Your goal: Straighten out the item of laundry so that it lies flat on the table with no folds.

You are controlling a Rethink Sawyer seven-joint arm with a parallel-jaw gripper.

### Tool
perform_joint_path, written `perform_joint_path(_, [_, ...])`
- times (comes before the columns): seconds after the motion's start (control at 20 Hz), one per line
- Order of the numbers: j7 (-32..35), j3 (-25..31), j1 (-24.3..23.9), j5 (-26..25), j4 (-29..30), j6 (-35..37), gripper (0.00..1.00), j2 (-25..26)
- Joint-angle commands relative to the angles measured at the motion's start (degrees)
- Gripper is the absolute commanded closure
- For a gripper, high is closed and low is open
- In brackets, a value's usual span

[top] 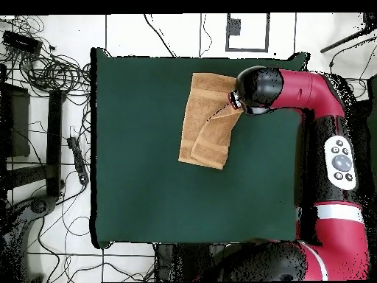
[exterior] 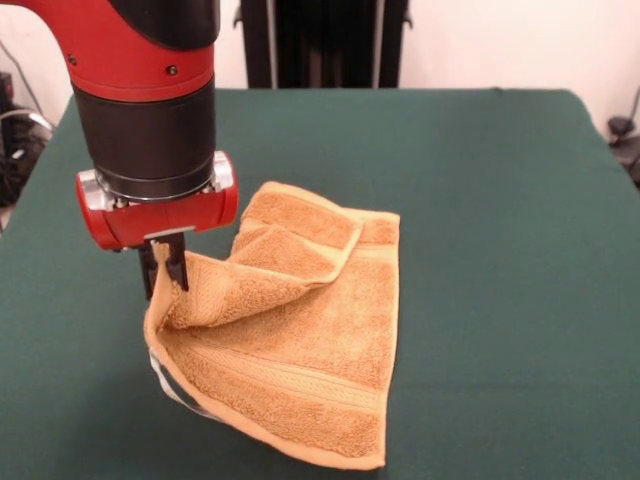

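So the table (exterior: 480,200) was a big one in plain dark green cloth, with pale wall and some black stand legs (exterior: 320,40) behind its far edge. From above you could see a white tiled floor around it and a mess of black cables (top: 44,81) off to one side.

No bins or boxes anywhere, just the towel (exterior: 300,340) on the cloth. It was golden-orange terry, sitting near the front edge and a bit left of middle in the front view. It wasn't flat at all: the far part was folded over on itself, and a paler band ran along the near end. A bit of white tag (exterior: 170,385) poked out under its left corner.

The gripper (exterior: 163,265) hung off the red and black arm at the towel's left corner, black fingers (exterior: 178,262) pinched together on the edge, with that corner pulled up off the table.
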Motion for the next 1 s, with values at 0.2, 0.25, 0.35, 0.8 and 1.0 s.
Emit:
perform_joint_path(0.2, [-17.58, 4.83, 0.37, -1.64, 6.47, -0.30, 1.00, 0.04])
perform_joint_path(0.25, [-17.87, 4.81, 0.28, -1.71, 6.49, -0.12, 1.00, -0.01])
perform_joint_path(0.35, [-18.57, 4.81, 0.14, -1.88, 6.43, 0.28, 1.00, -0.04])
perform_joint_path(0.8, [-19.62, 4.54, -1.55, -1.72, 8.39, 0.21, 1.00, -1.07])
perform_joint_path(1.0, [-20.60, 4.57, -2.14, -2.15, 8.73, 0.26, 1.00, -1.55])
